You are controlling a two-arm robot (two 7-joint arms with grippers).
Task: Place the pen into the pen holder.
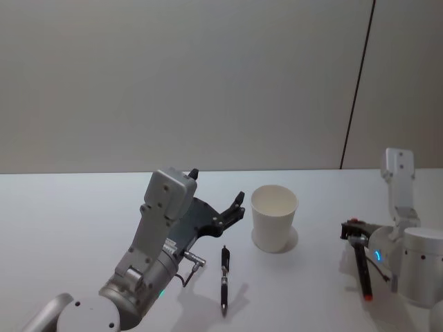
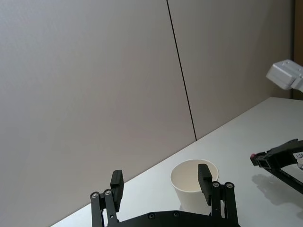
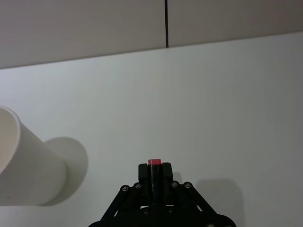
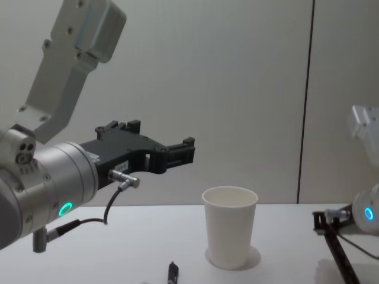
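While the left gripper [image 1: 217,188] hangs above the desk [image 1: 69,221] with its two black fingers [image 2: 116,184] spread wide apart and nothing between them, it points forward and to the right, toward the pen holder [image 1: 274,218]. From the left wrist view the gripper's open span [image 2: 161,182] frames that white paper cup [image 2: 191,185], which stands upright beyond the fingertips. The chest view shows the same gripper [image 4: 161,141] held well clear of the desk surface, higher than the cup's rolled rim [image 4: 230,192] and to its left. Below and a little nearer the robot than the fingertips lies the pen [image 1: 224,280], a dark slim one flat on the desk, lengthwise toward the robot, untouched by either gripper. It rests just in front of the pen holder and slightly to its left, apart from the cup's base; its far end also peeks in at the lower edge of the chest view [image 4: 172,272]. The pen holder itself is empty as far as its open mouth shows. Off to the right of the cup, apart from it, the right gripper [image 1: 354,230] sits low by the desk with its fingers closed on another dark pen, its red end at their tip [image 3: 155,162]. Behind the desk runs a plain grey wall [image 1: 173,83] with one dark vertical seam [image 1: 356,90].
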